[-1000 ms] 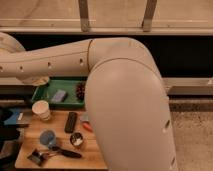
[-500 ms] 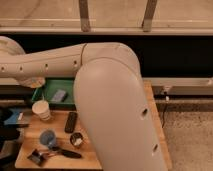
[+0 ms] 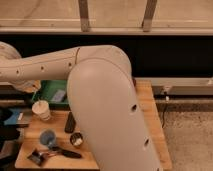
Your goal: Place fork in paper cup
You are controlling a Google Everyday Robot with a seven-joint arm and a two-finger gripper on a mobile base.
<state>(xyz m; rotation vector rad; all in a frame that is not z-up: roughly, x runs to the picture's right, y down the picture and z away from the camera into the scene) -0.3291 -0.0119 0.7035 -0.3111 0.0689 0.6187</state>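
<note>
The big white arm covers much of the table. The gripper is partly in sight (closed, holding unknown). The paper cup stands upright near the green tray. The fork is not visible.

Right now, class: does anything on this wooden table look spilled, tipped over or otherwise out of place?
Nothing stands out. The cream paper cup, small blue cup and shiny metal cup all stand upright on the wooden table, with no spill. The claw is partly in view; the big white arm hides much.
</note>
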